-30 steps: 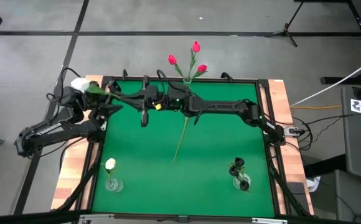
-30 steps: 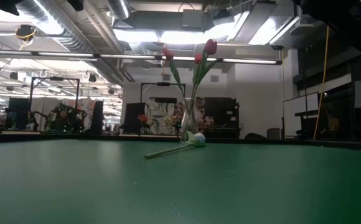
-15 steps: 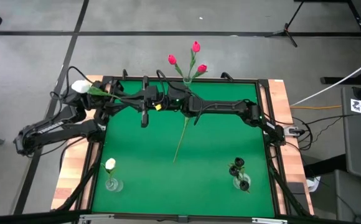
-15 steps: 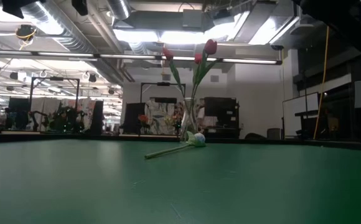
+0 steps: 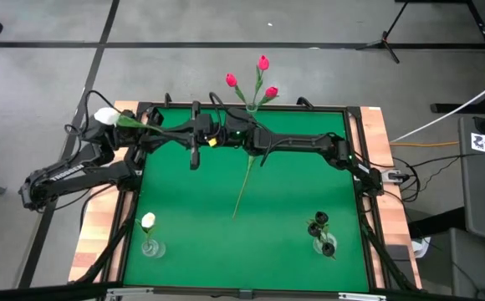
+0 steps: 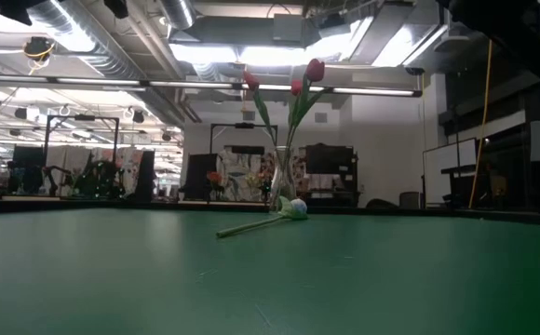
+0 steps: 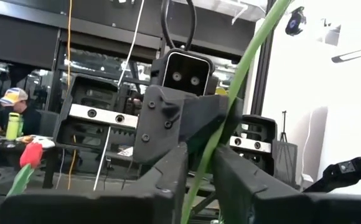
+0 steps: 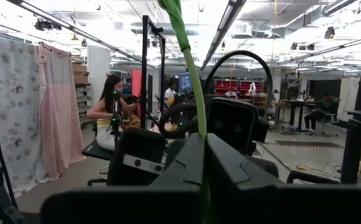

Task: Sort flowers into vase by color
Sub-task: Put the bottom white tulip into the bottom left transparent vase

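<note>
At the table's far edge, both end effectors pinch one stem: the left end effector [image 5: 152, 132] holds a white tulip [image 5: 105, 116] out past the corner; the right end effector [image 5: 248, 150] grips the same stem [image 5: 242, 186]. Light, springy and thin, the stem handles best gripped mid-length.

Robotics lab, open ceiling ducts [image 6: 112, 42], other robot rigs [image 6: 93, 177], seated person [image 8: 109, 102]

Green mat [image 5: 192, 209]; 3 pink-red tulips [image 5: 262, 63]; white tulip [image 5: 104, 116]; black tulips [image 5: 321, 221]; green stems.
</note>
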Robot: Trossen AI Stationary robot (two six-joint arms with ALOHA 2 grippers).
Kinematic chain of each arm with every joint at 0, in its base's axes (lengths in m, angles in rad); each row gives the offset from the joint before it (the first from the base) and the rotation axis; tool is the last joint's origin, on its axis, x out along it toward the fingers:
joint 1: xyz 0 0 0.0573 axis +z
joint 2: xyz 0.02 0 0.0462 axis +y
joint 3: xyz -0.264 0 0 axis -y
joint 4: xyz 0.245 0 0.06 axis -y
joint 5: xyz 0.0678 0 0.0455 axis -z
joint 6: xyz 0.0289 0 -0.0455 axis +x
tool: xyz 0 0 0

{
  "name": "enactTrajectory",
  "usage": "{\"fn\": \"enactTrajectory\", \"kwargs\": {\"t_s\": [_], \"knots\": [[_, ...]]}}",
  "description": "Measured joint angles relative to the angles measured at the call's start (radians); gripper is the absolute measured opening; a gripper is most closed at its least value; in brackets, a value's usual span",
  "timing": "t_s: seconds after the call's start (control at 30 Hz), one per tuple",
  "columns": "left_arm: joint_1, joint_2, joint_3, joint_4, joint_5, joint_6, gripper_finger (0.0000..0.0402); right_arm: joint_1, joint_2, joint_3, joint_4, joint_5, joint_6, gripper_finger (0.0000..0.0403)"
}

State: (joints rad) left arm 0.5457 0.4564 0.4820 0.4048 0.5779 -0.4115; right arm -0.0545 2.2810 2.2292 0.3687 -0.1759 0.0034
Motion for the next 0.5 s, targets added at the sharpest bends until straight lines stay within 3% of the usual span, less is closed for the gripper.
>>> {"fn": "enactTrajectory", "kwargs": {"t_s": [0.33, 0.5], "knots": [[0.0, 0.002, 0.0, 0.004, 0.001, 0.0, 0.001, 0.0, 0.0, 0.001, -0.003, 0.004, 0.017, 0.0007], [0.0, 0.002, 0.0, 0.004, 0.001, 0.001, 0.0005, 0.0, 0.0, 0.001, -0.003, -0.003, 0.018, 0.0007]]}}
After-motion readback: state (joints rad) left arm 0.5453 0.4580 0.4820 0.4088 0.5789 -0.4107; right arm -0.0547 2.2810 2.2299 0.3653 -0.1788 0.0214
